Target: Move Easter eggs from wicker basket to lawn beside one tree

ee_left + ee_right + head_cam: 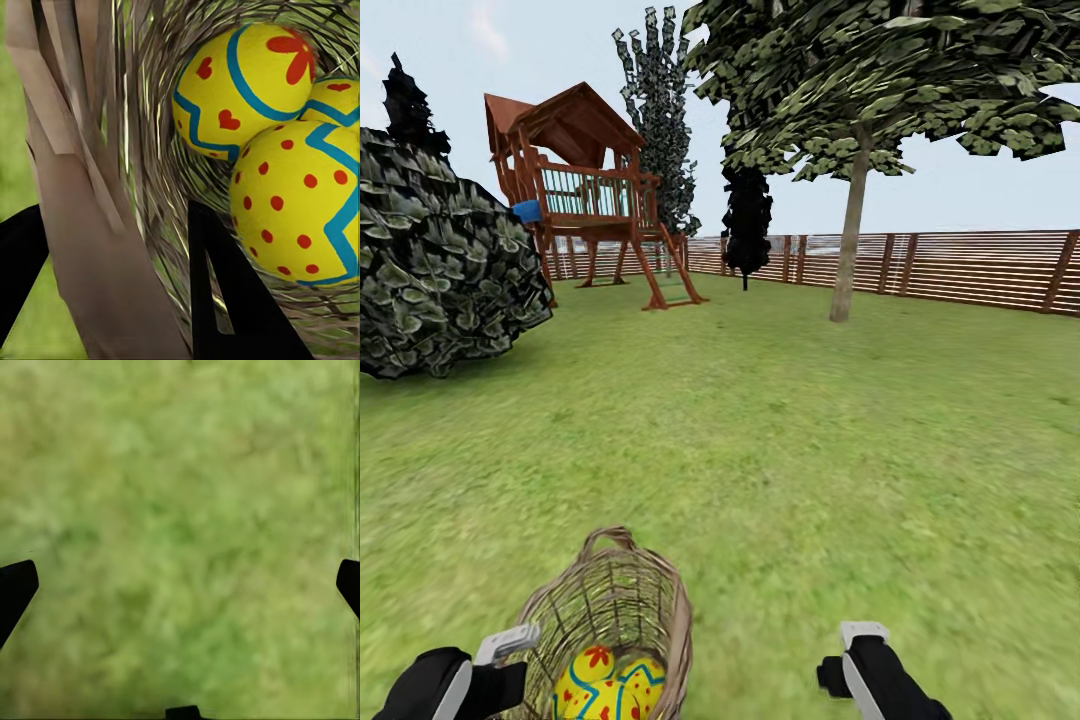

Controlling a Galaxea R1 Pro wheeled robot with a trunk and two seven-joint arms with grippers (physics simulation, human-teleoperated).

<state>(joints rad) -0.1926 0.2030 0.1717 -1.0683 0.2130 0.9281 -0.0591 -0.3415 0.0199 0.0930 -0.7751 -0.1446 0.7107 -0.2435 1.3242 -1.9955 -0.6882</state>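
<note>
Left gripper (112,292) clamps the wicker basket (660,600) rim.
Three Easter eggs (240,90) sit inside; right gripper (180,585) hangs spread wide above bare lawn (810,430).

yellow red-spotted eggs (300,202), brown basket (650,590)
</note>
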